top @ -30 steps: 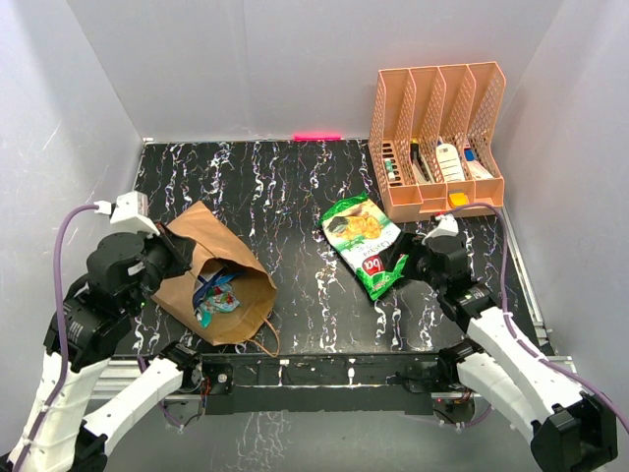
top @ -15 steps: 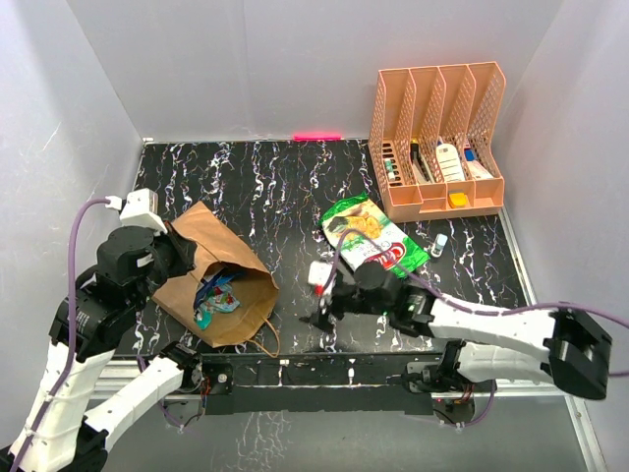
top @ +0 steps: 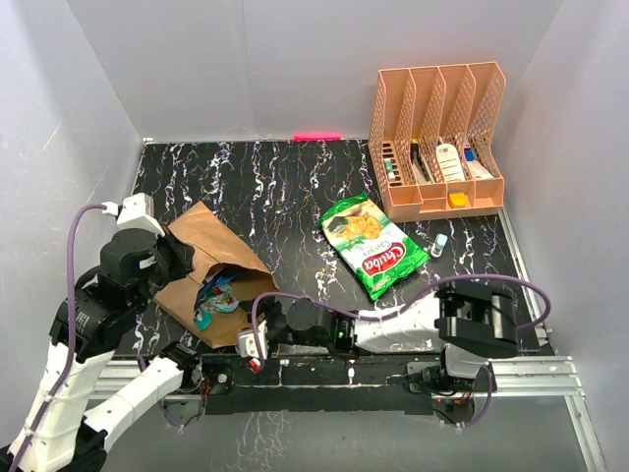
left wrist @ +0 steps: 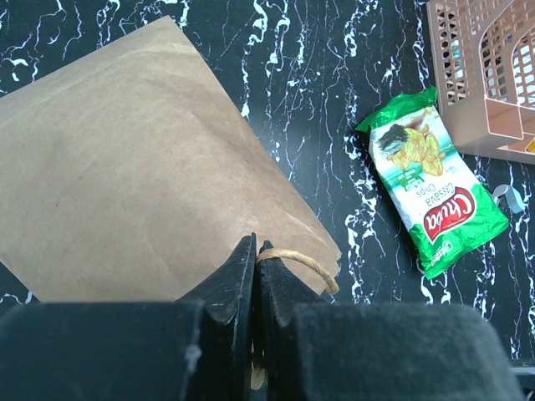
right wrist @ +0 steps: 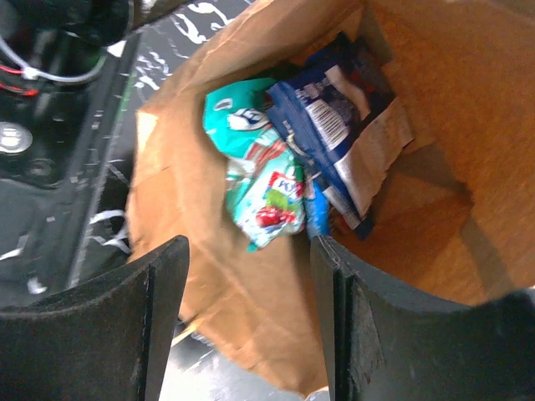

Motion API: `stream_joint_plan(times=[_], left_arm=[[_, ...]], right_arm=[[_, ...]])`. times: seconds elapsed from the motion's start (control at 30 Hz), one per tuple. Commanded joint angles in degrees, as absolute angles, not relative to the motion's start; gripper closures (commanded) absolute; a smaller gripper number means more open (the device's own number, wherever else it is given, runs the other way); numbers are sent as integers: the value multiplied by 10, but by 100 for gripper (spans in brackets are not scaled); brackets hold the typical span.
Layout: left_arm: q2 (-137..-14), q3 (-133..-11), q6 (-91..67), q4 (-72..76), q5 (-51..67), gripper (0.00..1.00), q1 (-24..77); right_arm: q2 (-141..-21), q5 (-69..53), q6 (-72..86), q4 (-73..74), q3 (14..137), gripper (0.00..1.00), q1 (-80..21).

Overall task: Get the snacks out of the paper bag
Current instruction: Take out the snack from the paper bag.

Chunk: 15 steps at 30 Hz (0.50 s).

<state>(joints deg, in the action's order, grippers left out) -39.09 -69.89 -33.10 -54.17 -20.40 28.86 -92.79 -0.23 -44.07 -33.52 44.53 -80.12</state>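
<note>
My left gripper [left wrist: 255, 251] is clamped on the paper bag [top: 211, 280] by its twisted handle [left wrist: 292, 261]. My right gripper [right wrist: 251, 246] hangs part-open and empty at the bag's mouth. Teal packet [right wrist: 263, 196] and dark blue packet [right wrist: 334, 125] are inside the bag, cassava chips packet [top: 373, 246] lies right of it. Risk: I pinch the bag wall, or grab both packets.

An orange slotted file rack [top: 439, 138] stands at the far right corner of the black, white-veined table [top: 285, 187], with small bottles and tubes [top: 449, 160] in its compartments. A small pale object [top: 441, 242] lies on the table near the rack's front. A pink strip [top: 316, 136] lies along the far edge.
</note>
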Motion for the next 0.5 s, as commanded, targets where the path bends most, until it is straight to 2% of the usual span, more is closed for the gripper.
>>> stream_joint_plan(times=[0.0, 0.13, 0.47], left_arm=[[-390, -728, -336, -547, -227, 100, 291], [-384, -734, -337, -556, -245, 100, 290], [-403, -757, -315, -570, -253, 100, 291]], right_arm=[[-973, 8, -564, -448, 506, 40, -781], [-1029, -26, -591, -486, 533, 45, -754], [-1114, -98, -677, -469, 611, 47, -700]])
